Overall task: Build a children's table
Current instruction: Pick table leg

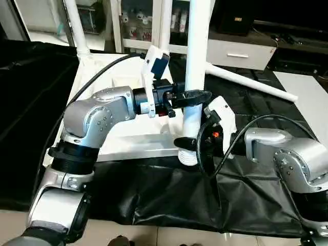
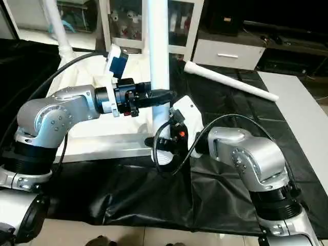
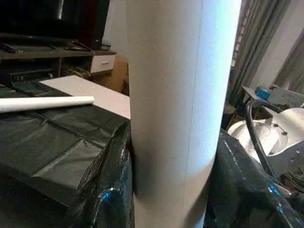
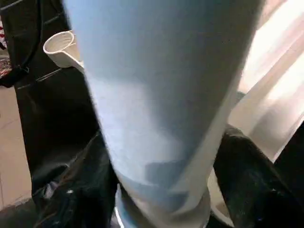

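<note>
The children's table top lies upside down on a black cloth. One white leg is held upright in the air by its near right corner, ribbed end down but clear of the socket. My left gripper is shut on this leg partway up, with the black fingers pressed against both sides. My right gripper clasps the same leg low down, just above the ribbed end, and its fingers lie against the tube. Another leg stands at the far left corner. A third leg lies loose on the cloth at the back right.
The black cloth covers the floor around the top and is wrinkled in front. A white shelf unit and a low cabinet with a drawer stand behind. A white board lies at the far right. Cables loop from both wrists.
</note>
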Controlling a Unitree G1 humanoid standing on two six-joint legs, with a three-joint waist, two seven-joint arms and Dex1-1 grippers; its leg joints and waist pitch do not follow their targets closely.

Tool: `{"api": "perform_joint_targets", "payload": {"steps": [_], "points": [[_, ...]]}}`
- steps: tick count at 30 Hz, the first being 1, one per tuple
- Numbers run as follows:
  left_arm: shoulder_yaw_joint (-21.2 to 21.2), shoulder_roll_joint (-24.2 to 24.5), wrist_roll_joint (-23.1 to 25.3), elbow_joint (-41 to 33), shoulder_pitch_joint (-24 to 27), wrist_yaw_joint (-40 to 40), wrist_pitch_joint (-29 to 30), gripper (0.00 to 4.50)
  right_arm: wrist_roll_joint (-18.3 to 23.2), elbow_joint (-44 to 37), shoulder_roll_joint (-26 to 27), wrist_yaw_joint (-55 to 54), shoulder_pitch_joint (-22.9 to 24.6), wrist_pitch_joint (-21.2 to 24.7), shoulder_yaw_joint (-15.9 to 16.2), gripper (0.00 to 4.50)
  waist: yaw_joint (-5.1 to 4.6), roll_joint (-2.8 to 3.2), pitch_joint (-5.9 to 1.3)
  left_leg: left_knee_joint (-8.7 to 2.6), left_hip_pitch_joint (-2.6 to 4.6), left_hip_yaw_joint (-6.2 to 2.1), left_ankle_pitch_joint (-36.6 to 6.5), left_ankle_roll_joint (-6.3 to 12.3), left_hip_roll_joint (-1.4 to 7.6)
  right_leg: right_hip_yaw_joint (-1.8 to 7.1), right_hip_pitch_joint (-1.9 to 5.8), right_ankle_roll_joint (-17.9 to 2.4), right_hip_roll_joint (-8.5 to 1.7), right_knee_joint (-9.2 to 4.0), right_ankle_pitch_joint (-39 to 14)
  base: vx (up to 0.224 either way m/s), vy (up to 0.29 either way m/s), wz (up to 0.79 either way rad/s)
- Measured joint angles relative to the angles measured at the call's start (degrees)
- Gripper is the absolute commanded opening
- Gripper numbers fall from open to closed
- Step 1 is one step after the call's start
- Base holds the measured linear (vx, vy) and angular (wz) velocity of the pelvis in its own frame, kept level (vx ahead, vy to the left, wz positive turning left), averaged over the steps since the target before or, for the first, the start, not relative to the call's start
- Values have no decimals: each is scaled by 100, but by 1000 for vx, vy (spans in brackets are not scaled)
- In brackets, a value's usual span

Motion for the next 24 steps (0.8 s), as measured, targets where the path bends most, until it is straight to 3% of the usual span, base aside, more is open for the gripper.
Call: {"api": "perform_joint_targets", "payload": {"steps": [21,22,24], "points": [[-106,44,99,-18,0,-150,-94,183,16,16,-7,14,-20,6,10,297,5,0,0,3,0,-1,0,0,1,0,0,0,0,5,0,0,0,0],[-111,45,100,-18,0,-151,-95,183,16,16,-7,15,-20,6,11,270,5,0,0,3,0,-1,0,0,1,0,0,0,0,5,0,0,0,0],[-114,45,105,-18,0,-154,-95,183,29,15,-7,27,-21,22,10,263,5,0,0,3,0,-1,0,0,1,0,0,0,0,6,0,0,0,0]]}}
